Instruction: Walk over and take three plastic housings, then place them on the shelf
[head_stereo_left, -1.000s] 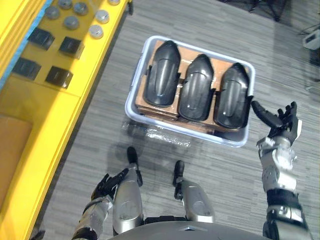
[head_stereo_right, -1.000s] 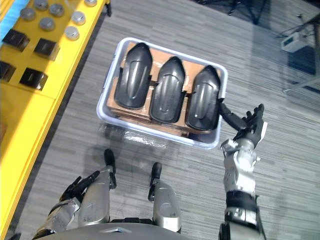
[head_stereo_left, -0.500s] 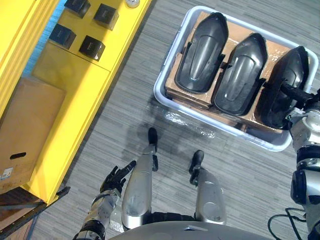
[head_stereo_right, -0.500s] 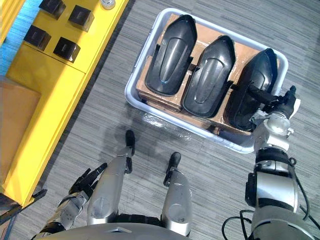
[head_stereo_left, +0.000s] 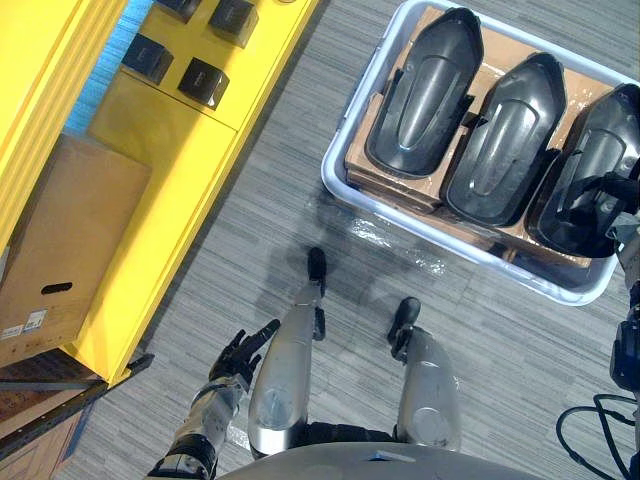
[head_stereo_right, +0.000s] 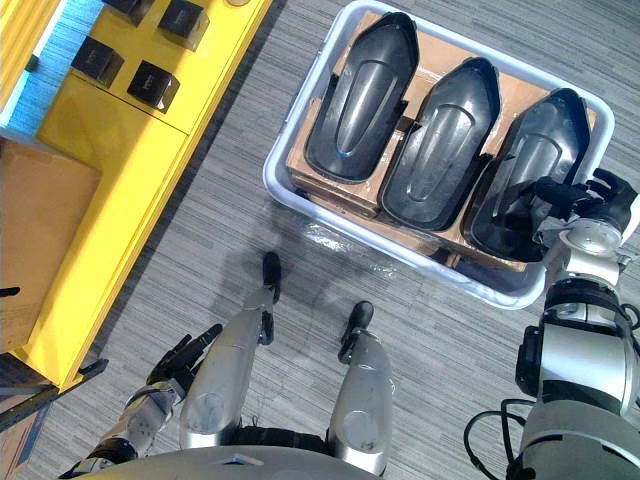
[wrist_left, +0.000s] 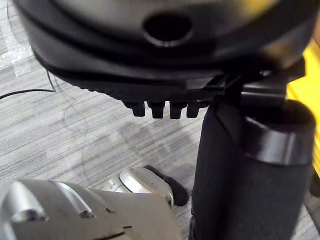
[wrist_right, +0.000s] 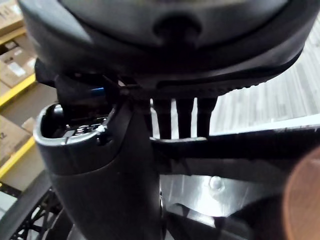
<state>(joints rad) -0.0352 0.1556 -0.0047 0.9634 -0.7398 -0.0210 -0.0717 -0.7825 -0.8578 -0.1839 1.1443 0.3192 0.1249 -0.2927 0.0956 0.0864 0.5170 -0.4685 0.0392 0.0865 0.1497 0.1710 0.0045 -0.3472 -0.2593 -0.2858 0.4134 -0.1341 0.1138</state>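
Three black plastic housings lie side by side on cardboard in a pale bin on the floor: a left one, a middle one and a right one. My right hand reaches over the bin's right end. Its thumb reaches over the right housing, with the fingers on the housing's outer side. My left hand hangs low by my side, open and holding nothing, far from the bin.
A yellow shelf runs along the left, carrying small black blocks and a cardboard box. Clear plastic wrap lies on the grey floor in front of the bin.
The camera has shifted, so the bin now sits further right and up. My right hand has gone from beside the bin to the right housing's outer side. The left hand stays low.
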